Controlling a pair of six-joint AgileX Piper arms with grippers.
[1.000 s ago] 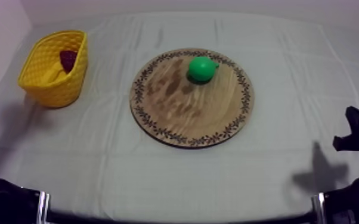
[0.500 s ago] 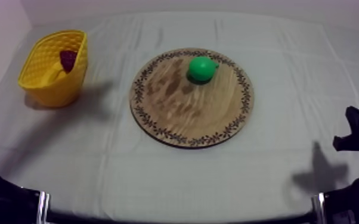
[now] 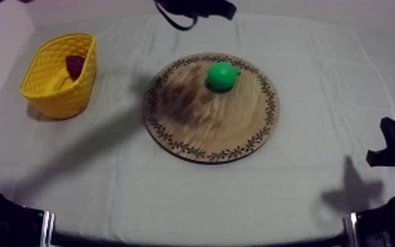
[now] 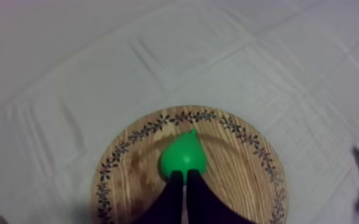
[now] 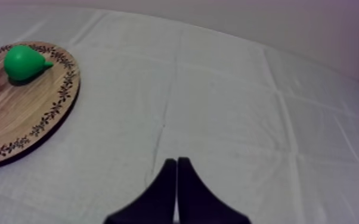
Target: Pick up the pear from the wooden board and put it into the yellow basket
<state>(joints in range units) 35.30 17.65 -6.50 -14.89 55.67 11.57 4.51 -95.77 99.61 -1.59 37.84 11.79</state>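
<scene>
Green pear (image 4: 183,156) on board (image 4: 244,173), beyond closed left hand (image 4: 183,175).

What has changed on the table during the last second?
The left arm has swung in beyond the wooden board, and the left tool, shut, now points at the pear. Nothing was grabbed. The pear, board, yellow basket and right arm stayed put.
</scene>
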